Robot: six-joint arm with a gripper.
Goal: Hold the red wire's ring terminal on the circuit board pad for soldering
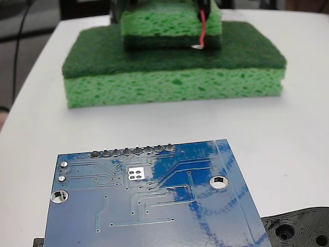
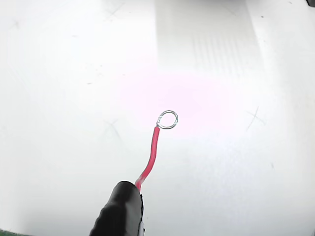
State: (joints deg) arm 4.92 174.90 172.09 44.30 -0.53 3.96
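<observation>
The blue circuit board (image 1: 154,206) lies in the foreground of the fixed view, with a row of grey solder points (image 1: 132,151) along its far edge and a small silver pad (image 1: 136,173) near the middle. Far behind it the red wire (image 1: 202,28) hangs down from my gripper (image 1: 202,4), which is cut off at the top edge. Its ring terminal (image 1: 197,46) hangs in front of the stacked sponges, well away from the board. In the wrist view my gripper (image 2: 129,196) is shut on the red wire (image 2: 153,147), and the ring terminal (image 2: 168,119) hovers over bare white table; the board is out of that view.
A large green sponge (image 1: 175,77) with a smaller one (image 1: 164,23) on top stands at the back of the white table (image 1: 288,134). A black plastic part with holes (image 1: 300,229) lies beside the board's right corner. A mounting hole (image 1: 219,181) sits on the board's right side.
</observation>
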